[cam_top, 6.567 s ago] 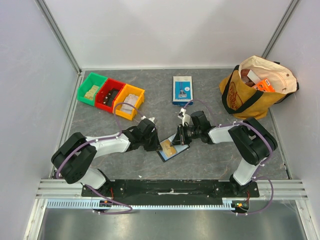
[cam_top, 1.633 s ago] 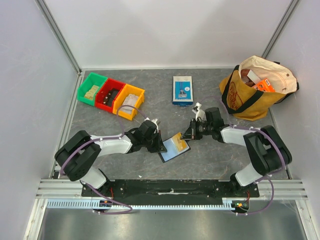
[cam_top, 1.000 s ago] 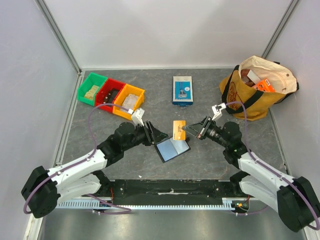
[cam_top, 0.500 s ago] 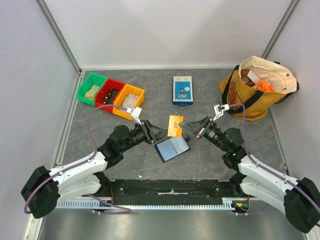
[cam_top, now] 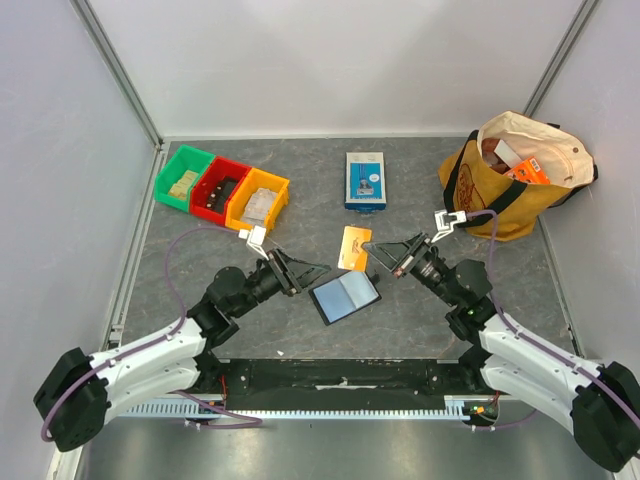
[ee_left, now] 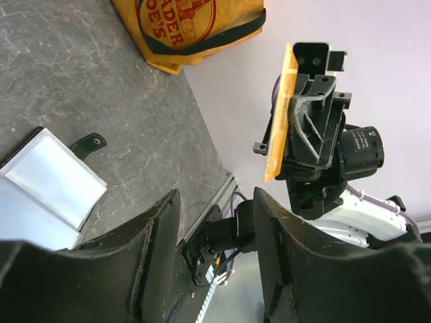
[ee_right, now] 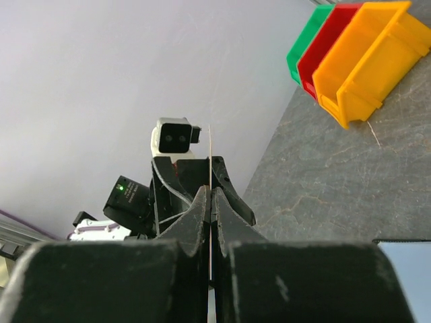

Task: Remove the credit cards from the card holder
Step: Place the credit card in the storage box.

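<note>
1. My right gripper (ee_right: 210,202) has its 2 fingers pressed together on the yellow-orange card (cam_top: 353,248), pinching its flat faces near 1 edge. The rest of the card stands free beyond the fingertips, lifted off the table (cam_top: 420,320).
2. My left gripper (cam_top: 310,270) points at that card with its fingers apart and nothing between them. The card sits just past their tips, not touching.
3. I judge the card to be light, thin and stiff with a little flex. Its faces look slick, so it could slide or twist in a shallow pinch. If the left takes it, the hold should be across the flat faces at the free edge opposite the right fingers.
4. Below the gap between the 2 sets of fingertips, the card holder (cam_top: 345,296) lies open on the table, bluish-grey inside, touched by neither gripper.
5. Well beyond the fingers are a blue-and-white box (cam_top: 365,180), 3 bins (cam_top: 222,190) out past the left gripper and a tote bag (cam_top: 500,190) behind the right one.
6. Hard to read:
   - From the right wrist the card is only an edge-on line.
   - I cannot tell how deep it sits between the pads.
   - The left wrist view crops the holder, and glare hides whether any cards remain in its pockets.
</note>
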